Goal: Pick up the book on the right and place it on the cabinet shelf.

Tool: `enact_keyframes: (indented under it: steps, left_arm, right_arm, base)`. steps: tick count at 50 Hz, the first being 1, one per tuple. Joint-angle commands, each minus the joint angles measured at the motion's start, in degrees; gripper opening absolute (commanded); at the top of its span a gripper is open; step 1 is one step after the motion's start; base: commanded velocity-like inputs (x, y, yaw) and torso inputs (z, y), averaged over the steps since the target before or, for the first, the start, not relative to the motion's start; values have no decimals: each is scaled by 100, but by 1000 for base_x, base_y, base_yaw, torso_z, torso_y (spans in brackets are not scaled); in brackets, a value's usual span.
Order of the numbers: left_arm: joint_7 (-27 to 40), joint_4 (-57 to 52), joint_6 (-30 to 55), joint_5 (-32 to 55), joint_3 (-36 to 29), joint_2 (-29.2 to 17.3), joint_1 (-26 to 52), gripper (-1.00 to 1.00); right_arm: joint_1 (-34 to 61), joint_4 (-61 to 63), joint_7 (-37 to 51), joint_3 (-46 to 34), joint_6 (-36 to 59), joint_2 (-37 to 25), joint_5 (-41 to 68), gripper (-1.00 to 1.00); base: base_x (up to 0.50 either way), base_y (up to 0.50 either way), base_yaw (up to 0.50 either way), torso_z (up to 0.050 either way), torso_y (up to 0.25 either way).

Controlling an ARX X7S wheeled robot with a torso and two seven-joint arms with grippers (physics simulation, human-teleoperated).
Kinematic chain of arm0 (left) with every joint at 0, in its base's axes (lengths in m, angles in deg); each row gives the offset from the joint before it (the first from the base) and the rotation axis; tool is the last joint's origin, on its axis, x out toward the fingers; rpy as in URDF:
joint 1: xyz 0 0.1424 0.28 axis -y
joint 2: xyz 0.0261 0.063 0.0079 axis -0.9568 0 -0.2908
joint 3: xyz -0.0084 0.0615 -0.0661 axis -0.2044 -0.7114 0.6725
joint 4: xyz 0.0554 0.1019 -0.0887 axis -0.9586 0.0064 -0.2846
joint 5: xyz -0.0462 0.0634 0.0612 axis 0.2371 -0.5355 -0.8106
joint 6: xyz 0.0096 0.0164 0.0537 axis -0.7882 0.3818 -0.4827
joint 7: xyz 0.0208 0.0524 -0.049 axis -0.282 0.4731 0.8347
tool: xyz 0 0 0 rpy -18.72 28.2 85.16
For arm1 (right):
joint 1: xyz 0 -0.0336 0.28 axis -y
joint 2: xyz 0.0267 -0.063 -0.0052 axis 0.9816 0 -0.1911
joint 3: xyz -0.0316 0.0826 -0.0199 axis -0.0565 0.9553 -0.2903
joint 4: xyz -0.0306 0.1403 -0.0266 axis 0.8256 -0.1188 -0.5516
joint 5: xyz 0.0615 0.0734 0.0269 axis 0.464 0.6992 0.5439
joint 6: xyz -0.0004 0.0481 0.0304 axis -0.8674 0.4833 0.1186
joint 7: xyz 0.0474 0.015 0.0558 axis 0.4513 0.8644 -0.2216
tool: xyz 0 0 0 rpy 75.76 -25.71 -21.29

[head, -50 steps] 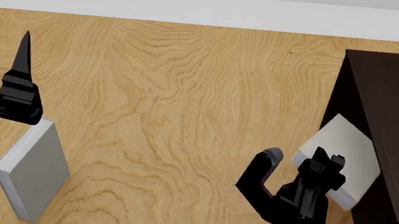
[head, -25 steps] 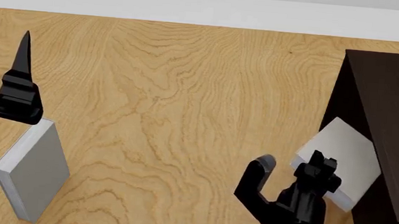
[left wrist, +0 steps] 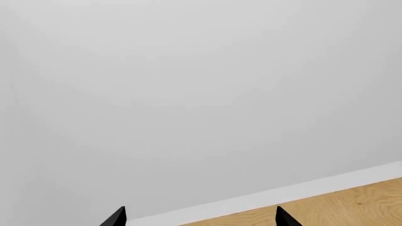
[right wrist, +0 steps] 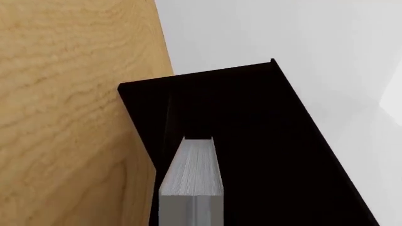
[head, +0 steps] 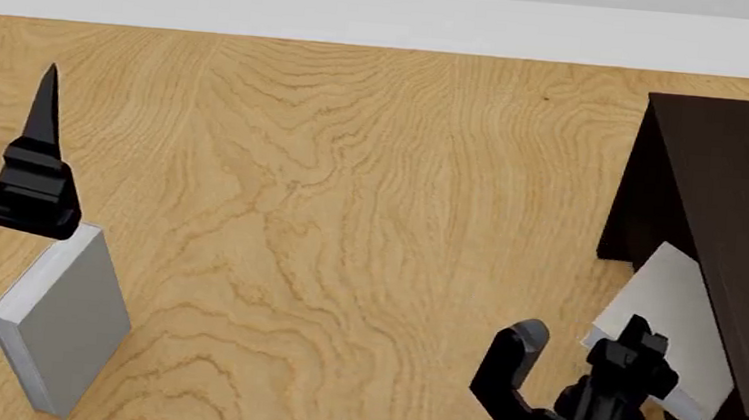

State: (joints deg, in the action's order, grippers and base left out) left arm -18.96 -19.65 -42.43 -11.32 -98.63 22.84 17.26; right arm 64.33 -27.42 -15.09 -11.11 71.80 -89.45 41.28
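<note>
Now we see our right tool [head: 623, 365] clamped on the lower edge of the book [head: 669, 293], which is lifted and tilted, with its far end reaching under the dark cabinet [head: 731, 198] top. From the right wrist view the book [right wrist: 195, 174] points edge-on into the black opening of the cabinet [right wrist: 251, 132], but we cannot tell if it touches any shelf board inside, because the interior is too dark. We judge the book to be stiff and rather light, a thin hardcover with smooth covers that may slip, so holding it across the covers near one short edge seems right, and it should be pushed in flat. Our left tool [head: 37, 158] hangs just above the grey book [head: 65, 321] on the floor [head: 321, 216]; its two tips [left wrist: 119, 217] stand apart and hold nothing.
</note>
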Motion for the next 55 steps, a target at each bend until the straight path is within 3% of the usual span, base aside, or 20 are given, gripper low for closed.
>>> enact_keyframes:
  steps: [1,7,19,34,35,51,55]
  left_arm:
    - [8,12,-14,16,7,-18,-7,100]
    - [22,36,30,2,-59,-5,69,100]
    - [30,96,-13,-27,-159,4,71,100]
    - [43,54,0,0,-140,-46,30,100]
    - [44,59,-8,0,-140,-47,26,100]
    - [64,16,17,24,-151,-74,18,100]
    - [73,5,10,29,-145,-79,4,100]
  right_arm:
    - [-18,-233,-109,548,256,-390,437,-100]
    - [202,-1838,-366,595,-471,169,387,-100]
    - [84,-1858,-423,1071,141,78,251,-100]
    - [-142,-1860,-801,1838,49,9,-95,-100]
    - [-142,-1860,-847,1861,41,22,-130,100]
    - [9,-1784,-1128,1855,-609,425,-514,100]
    - [-188,-190,-1156,1790,146,62,-538,100]
  base:
    - [0,-3,-5,0,0]
    - [0,-1,-5,0,0]
    - [1,-2,-6,0,0]
    - [0,-3,-9,0,0]
    - [0,-3,-10,0,0]
    - [5,-4,-8,0,-3]
    - [7,-4,-3,0,-5]
